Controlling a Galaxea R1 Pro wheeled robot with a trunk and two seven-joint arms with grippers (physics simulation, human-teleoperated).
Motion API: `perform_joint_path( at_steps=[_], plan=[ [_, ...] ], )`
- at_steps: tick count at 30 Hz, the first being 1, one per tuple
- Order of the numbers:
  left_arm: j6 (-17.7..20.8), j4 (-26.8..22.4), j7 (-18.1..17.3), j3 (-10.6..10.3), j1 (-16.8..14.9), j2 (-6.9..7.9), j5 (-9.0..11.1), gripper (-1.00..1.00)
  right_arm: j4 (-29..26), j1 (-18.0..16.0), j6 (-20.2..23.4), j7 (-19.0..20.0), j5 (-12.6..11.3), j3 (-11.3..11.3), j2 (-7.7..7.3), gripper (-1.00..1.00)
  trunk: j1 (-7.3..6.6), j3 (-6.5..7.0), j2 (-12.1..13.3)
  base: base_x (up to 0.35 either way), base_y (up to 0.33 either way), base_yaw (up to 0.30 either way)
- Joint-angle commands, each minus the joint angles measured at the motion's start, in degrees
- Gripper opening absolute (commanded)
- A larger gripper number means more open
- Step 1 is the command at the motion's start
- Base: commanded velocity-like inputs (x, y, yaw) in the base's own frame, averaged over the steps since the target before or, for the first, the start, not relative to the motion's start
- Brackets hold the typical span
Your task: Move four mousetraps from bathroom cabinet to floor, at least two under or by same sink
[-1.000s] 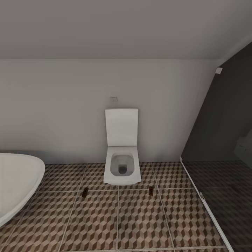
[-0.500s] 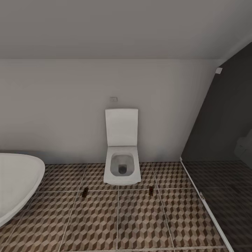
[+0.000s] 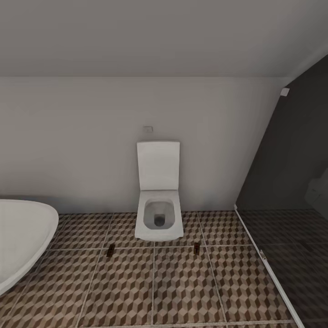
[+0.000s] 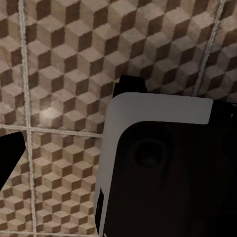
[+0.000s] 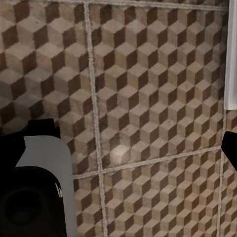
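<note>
Two mousetraps lie on the bathroom floor (image 3: 182,287) in the head view, both small dark brown slabs. One mousetrap (image 3: 110,249) sits off the toilet's front left corner, the other mousetrap (image 3: 197,248) off its front right corner. The cabinet and the sink are out of view. My left gripper (image 4: 118,148) hangs over the cube-pattern tiles with one black finger (image 4: 10,155) at the frame's edge and nothing held. My right gripper (image 5: 128,143) also hangs over bare tiles, one black finger (image 5: 231,148) at the edge, nothing between the fingers.
A white square toilet (image 3: 158,214) with its lid up stands against the back wall. A white rounded bathtub (image 3: 23,237) fills the left. A dark glass shower screen (image 3: 291,182) with darker tiles closes the right. Part of my own white and black body (image 4: 168,168) shows below the left wrist.
</note>
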Motion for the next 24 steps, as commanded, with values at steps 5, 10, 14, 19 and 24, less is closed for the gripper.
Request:
perform_joint_path(
  at_steps=[5,10,14,19,24],
  plan=[
    [-0.2,-0.1,-0.2,-0.5,-0.1,0.03,0.6,1.0,0.2,-0.1,-0.4,0.0,-0.5,0.5,0.01,1.0,0.0,-0.05,0.0,0.0,0.0,0.0],
    [-0.2,-0.1,-0.2,-0.5,-0.1,0.03,0.6,1.0,0.2,-0.1,-0.4,0.0,-0.5,0.5,0.01,1.0,0.0,-0.05,0.0,0.0,0.0,0.0],
    [-0.2,-0.1,-0.2,-0.5,-0.1,0.03,0.6,1.0,0.2,-0.1,-0.4,0.0,-0.5,0.5,0.0,1.0,0.0,-0.05,0.0,0.0,0.0,0.0],
    [-0.2,-0.1,-0.2,-0.5,-0.1,0.03,0.6,1.0,0.2,-0.1,-0.4,0.0,-0.5,0.5,0.0,1.0,0.0,-0.05,0.0,0.0,0.0,0.0],
    [-0.2,-0.1,-0.2,-0.5,-0.1,0.03,0.6,1.0,0.2,-0.1,-0.4,0.0,-0.5,0.5,0.02,1.0,0.0,-0.05,0.0,0.0,0.0,0.0]
  ],
)
